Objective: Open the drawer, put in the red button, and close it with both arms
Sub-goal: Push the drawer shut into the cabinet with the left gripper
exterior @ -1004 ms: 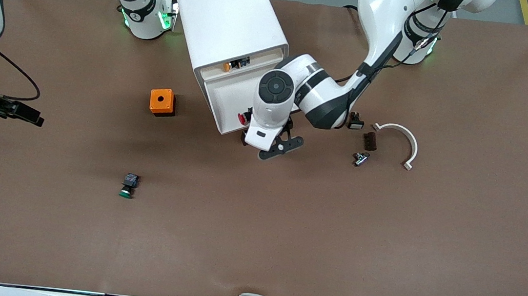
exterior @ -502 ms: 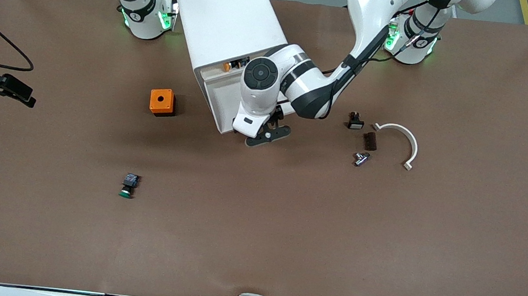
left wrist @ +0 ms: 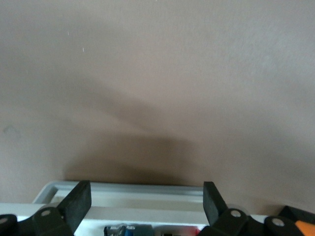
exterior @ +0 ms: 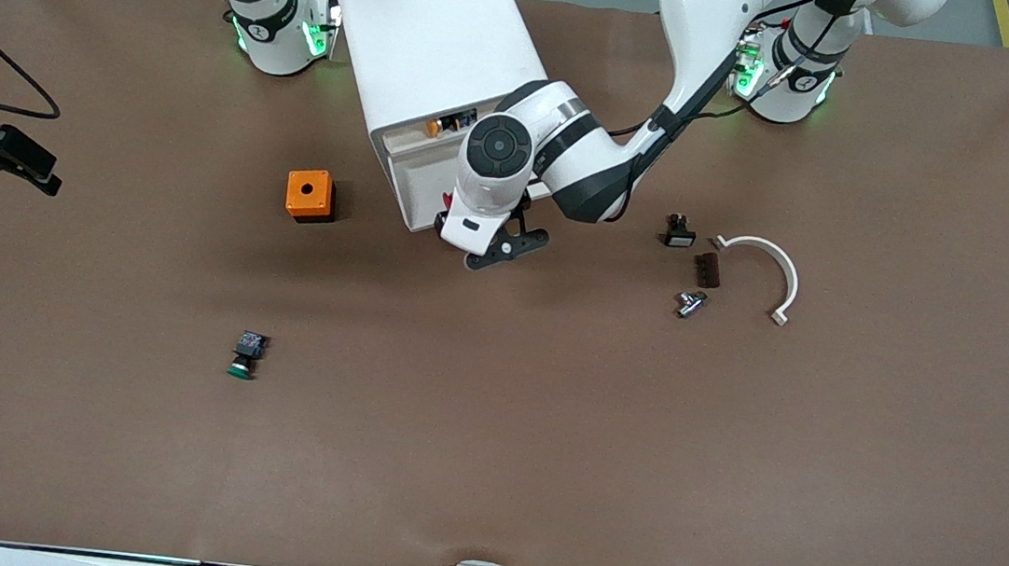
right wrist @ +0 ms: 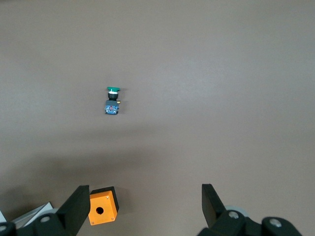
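Two end effectors bear on the closing push, and both have their fingers spread apart with nothing between them. Over the drawer's front lip hangs the left end effector [exterior: 508, 248], already on the spot. The drawer [exterior: 416, 185] stands pulled out of the cabinet [exterior: 429, 22], its slide axis running roughly from five o'clock to eleven o'clock in the front view. The red button [left wrist: 182, 229] lies inside it, just within the lip and under the left fingers. The right end effector [right wrist: 145, 199] hovers over bare tabletop, well apart at about nine o'clock from the drawer. I judge the shove should go toward eleven o'clock, the left arm nearer.
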You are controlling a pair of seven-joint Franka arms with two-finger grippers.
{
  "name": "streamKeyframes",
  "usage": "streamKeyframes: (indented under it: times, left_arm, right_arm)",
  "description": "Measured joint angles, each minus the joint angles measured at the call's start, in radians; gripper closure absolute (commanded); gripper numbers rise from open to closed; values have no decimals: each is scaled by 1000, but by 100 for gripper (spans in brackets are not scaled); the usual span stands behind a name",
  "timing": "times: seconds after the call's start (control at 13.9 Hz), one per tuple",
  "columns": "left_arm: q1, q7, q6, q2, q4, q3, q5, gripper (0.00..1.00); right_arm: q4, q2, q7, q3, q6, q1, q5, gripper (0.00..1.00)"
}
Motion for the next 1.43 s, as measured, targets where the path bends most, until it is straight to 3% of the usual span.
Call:
streamKeyframes:
  times: [0.65, 1.43]
  left_arm:
    - [-25, -22, -3, 3, -17, -1, -204, 0]
    - [-60, -25, -6, 29, -42, -2, -296, 0]
  right_arm:
    - [0, -12, 0, -5, 16, 0, 0, 0]
    - [0, -12, 0, -7, -6, -1, 0, 0]
